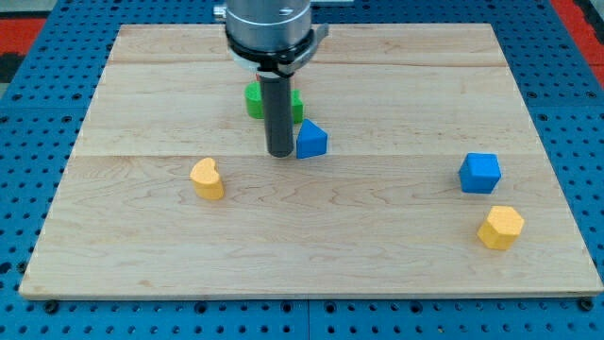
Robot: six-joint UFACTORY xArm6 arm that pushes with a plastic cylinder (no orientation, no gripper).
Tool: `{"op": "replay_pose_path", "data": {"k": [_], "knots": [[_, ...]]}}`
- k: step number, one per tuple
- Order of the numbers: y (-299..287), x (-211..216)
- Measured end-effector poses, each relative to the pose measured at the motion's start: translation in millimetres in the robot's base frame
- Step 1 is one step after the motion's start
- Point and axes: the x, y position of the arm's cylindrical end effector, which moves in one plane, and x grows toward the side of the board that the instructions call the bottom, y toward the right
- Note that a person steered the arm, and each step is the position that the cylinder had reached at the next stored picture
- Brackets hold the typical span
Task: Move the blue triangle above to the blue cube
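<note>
Presently, on the desk [396,255] — a pale wooden board over a blue pegged surface [28,113] — the following are listed.

Item 1: tool. A straight dark rod hanging from a grey metal collar [267,24] at the view's top. It has no jaws to stand wide or narrow, and it holds nothing. My tip [280,153] rests at board level, just beside the blue triangle on that block's left; whether the two touch cannot be told.

Item 2: blue triangle [311,140]. Sits a little left of the board's centre, in its upper half, immediately right of the rod.

Item 3: blue cube [480,173]. Lies toward the view's right, well apart from the blue triangle and slightly lower in the view.

Item 4: green block [254,100] (shape not made out — the rod covers its middle). It shows on both sides of the rod, above and slightly left of the blue triangle.

Item 5: yellow block, left [207,178]. A rounded, heart-like form, toward the view's left, lower than my tip.

Item 6: yellow block, right [500,227]. Many-sided, near the view's bottom right, just below the blue cube and apart from it.
</note>
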Motion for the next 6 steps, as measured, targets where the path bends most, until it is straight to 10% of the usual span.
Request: {"op": "replay_pose_path", "data": {"k": [2,4,6], "knots": [[69,0],[0,-18],[99,-27]]}}
